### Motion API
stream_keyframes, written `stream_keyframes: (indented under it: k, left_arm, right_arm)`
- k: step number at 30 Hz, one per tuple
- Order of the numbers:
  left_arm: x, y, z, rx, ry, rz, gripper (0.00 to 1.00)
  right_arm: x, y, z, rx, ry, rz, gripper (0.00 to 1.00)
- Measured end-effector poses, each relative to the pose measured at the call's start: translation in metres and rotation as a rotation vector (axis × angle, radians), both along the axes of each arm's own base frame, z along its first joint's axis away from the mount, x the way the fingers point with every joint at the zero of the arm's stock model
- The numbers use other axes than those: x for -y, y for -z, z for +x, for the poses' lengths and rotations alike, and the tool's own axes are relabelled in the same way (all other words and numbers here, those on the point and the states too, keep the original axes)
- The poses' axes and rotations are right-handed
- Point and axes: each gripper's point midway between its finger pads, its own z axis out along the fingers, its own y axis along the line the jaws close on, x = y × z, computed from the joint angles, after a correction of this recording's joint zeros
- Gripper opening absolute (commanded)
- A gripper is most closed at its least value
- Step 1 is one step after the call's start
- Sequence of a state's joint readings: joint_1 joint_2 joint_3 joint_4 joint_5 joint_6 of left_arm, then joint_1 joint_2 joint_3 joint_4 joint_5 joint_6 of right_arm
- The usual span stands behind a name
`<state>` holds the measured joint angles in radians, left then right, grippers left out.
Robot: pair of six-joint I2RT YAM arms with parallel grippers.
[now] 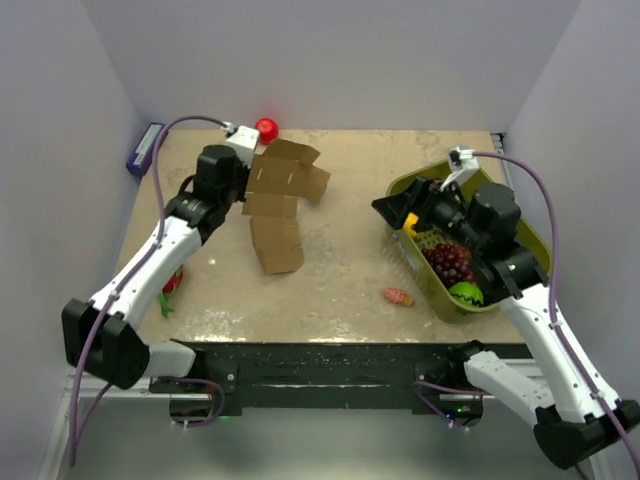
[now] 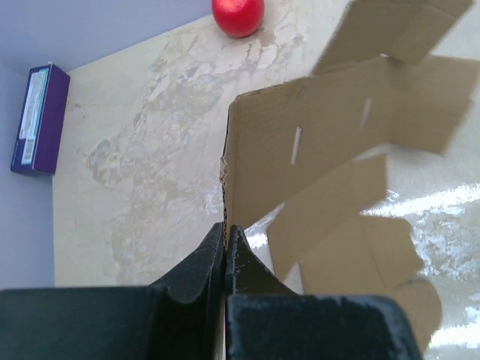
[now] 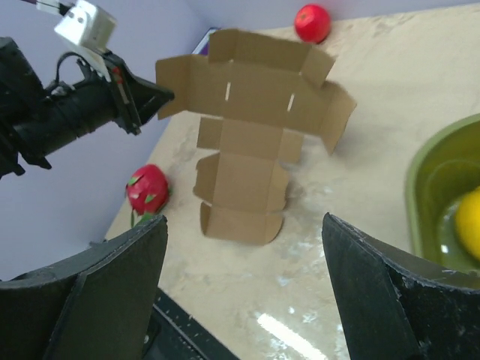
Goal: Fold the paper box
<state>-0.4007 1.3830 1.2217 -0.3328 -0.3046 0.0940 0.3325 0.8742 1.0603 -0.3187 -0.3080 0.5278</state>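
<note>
Pinching the cardboard sheet by its edge

Left jaws are clamped tight on the 9 o'clock edge of the paper box (image 1: 280,205), a flat brown cut-out at about 11 o'clock on the tabletop (image 1: 350,270). Its far part is raised and the near end is down on the surface. Right jaws are spread wide with nothing in them, over at 3 o'clock by the green basket (image 1: 436,296). There's a red ball (image 1: 266,129) at 12 o'clock.

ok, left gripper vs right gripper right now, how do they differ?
Left gripper is shut, pinching the paper box by its left edge; right gripper is open, holding nothing. Left gripper is at the far left of the table; right gripper hovers by the green basket. Both are black.
</note>
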Motion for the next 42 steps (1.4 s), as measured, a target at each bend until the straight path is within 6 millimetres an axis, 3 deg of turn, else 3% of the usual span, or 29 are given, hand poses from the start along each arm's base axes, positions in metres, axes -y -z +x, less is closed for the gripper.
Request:
stream_keyframes:
  k: [2, 7, 12, 16, 19, 23, 28, 36, 42]
  left_arm:
    - [-0.011, -0.001, -0.014, 0.006, -0.003, -0.05, 0.0]
    - [-0.004, 0.007, -0.046, -0.008, 0.074, -0.16, 0.0]
    - [-0.011, 0.006, -0.063, -0.006, 0.103, -0.263, 0.0]
    - [-0.011, -0.01, -0.073, 0.031, 0.139, -0.343, 0.0]
    - [-0.007, -0.025, -0.081, 0.062, 0.182, -0.388, 0.0]
    - [-0.004, -0.039, -0.092, 0.092, 0.218, -0.424, 0.0]
    - [0.001, -0.045, -0.105, 0.091, 0.26, -0.443, 0.0]
    - [0.007, -0.059, -0.122, 0.094, 0.303, -0.478, 0.0]
    - [0.009, -0.078, -0.134, 0.137, 0.336, -0.488, 0.0]
  right_arm:
    - [-0.022, 0.005, -0.001, -0.019, -0.05, 0.006, 0.89]
    - [-0.07, 0.038, 0.011, -0.098, -0.132, -0.017, 0.94]
    - [-0.087, 0.082, 0.036, -0.18, -0.126, -0.07, 0.96]
    - [-0.095, 0.117, 0.06, -0.234, -0.114, -0.149, 0.97]
    - [-0.094, 0.129, 0.072, -0.245, -0.112, -0.18, 0.98]
    - [-0.079, 0.132, 0.089, -0.235, -0.1, -0.173, 0.98]
    - [-0.064, 0.118, 0.104, -0.14, -0.104, -0.151, 0.99]
    - [-0.075, 0.101, 0.105, -0.016, -0.194, -0.146, 0.99]
    - [-0.08, 0.111, 0.117, 0.002, -0.209, -0.162, 0.98]
